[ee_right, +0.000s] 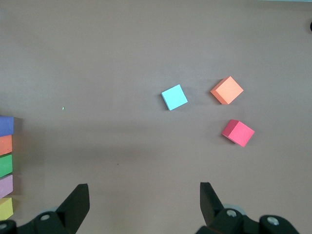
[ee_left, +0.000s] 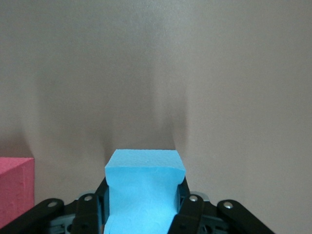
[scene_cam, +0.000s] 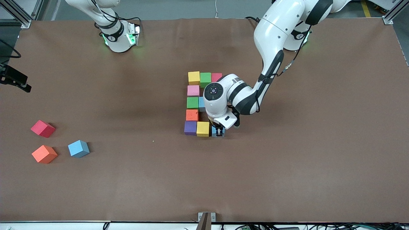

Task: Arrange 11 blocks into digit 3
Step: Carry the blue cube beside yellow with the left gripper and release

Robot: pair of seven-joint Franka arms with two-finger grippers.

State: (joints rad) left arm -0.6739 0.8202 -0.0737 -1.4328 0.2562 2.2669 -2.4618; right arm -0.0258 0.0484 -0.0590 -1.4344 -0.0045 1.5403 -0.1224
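Foam cubes already make most of your digit 3 [scene_cam: 199, 103] at the middle of the tabletop [scene_cam: 287, 166]. You can see the bar farthest from the front camera, yellow [scene_cam: 194, 77], green [scene_cam: 205, 79] and red [scene_cam: 216, 77]. A pink cube [scene_cam: 193, 90] links it to the middle bar, where the green one [scene_cam: 192, 102] and a sliver of blue [scene_cam: 201, 103] show; the arm hides the rest. An orange cube [scene_cam: 192, 115] links down to the nearest bar of purple [scene_cam: 190, 127] and yellow [scene_cam: 203, 129].

Your left end effector [scene_cam: 218, 131] is clenched on a blue cube [ee_left: 144, 190], low at the end of that nearest bar, just beside the yellow one. I judge this the last placement; what's left is letting go.

Your right end effector [ee_right: 144, 202] waits with its fingers spread wide, empty, high over the tabletop. Three spare cubes, red [scene_cam: 42, 128], orange [scene_cam: 44, 154] and blue [scene_cam: 78, 149], lie well apart toward the right arm's end.
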